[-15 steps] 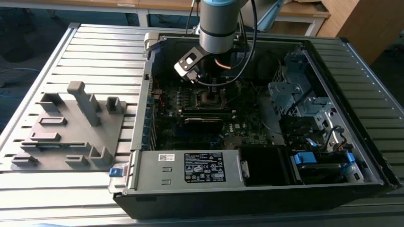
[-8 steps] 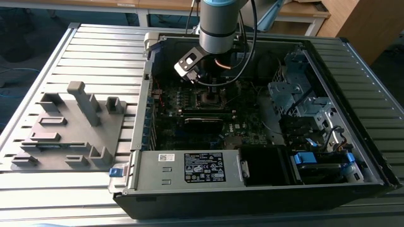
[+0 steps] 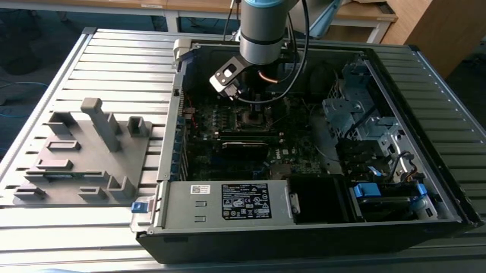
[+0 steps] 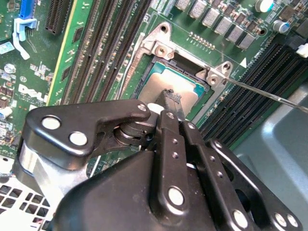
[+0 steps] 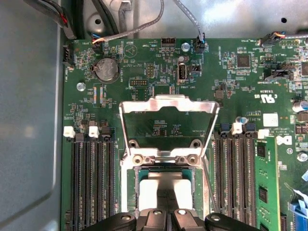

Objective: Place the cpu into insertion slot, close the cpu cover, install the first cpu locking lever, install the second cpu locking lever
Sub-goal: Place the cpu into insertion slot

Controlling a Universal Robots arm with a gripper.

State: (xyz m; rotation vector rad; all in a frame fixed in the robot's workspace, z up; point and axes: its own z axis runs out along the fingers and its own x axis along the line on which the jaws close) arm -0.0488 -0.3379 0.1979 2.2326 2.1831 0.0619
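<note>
The cpu (image 4: 166, 82), a silvery square, lies flat in the insertion slot (image 4: 159, 45) on the green motherboard. In the first wrist view the cpu (image 5: 166, 175) shows below the hinge, framed by the insertion slot's rim (image 5: 126, 178). The cpu cover (image 5: 168, 102) stands swung up and open behind the slot. A thin locking lever (image 4: 269, 92) sticks out to one side, unlatched. My gripper (image 4: 172, 98) is right over the chip's middle with its fingers shut together and nothing between them; whether the tips touch the chip is unclear. In the exterior view the gripper (image 3: 254, 105) hangs over the insertion slot (image 3: 254, 119).
Black memory slots (image 5: 91, 183) flank the socket on both sides, with a green card (image 5: 264, 183) standing in one row. Cables run along the case wall (image 5: 29, 120). A drive cage (image 3: 357, 114) and power supply (image 3: 227, 202) crowd the case. A grey fixture (image 3: 83, 159) lies on the exterior view's left.
</note>
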